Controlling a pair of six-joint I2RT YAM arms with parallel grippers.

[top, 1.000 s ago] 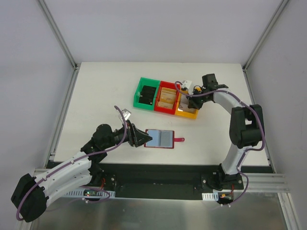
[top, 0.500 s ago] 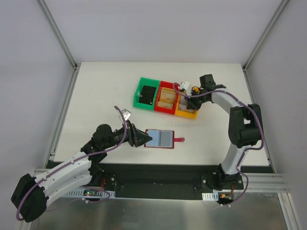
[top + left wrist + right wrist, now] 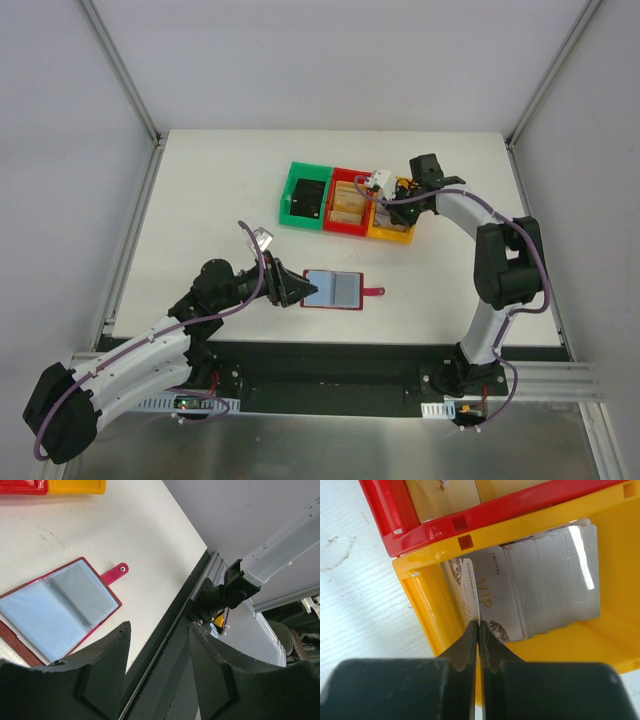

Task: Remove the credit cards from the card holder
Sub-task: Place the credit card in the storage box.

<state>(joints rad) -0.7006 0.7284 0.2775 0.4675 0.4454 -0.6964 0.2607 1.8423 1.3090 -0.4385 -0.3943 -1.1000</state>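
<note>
The left gripper hovers well above the table with its fingers spread and nothing between them. Just beyond them the card holder lies opened flat, its two grey-blue panels facing up and its strap tab pointing right. Farther back, green, red and yellow bins sit in a row. Over the yellow one the right gripper is pinched tight on a card standing on edge beside a stack of silver cards
</note>
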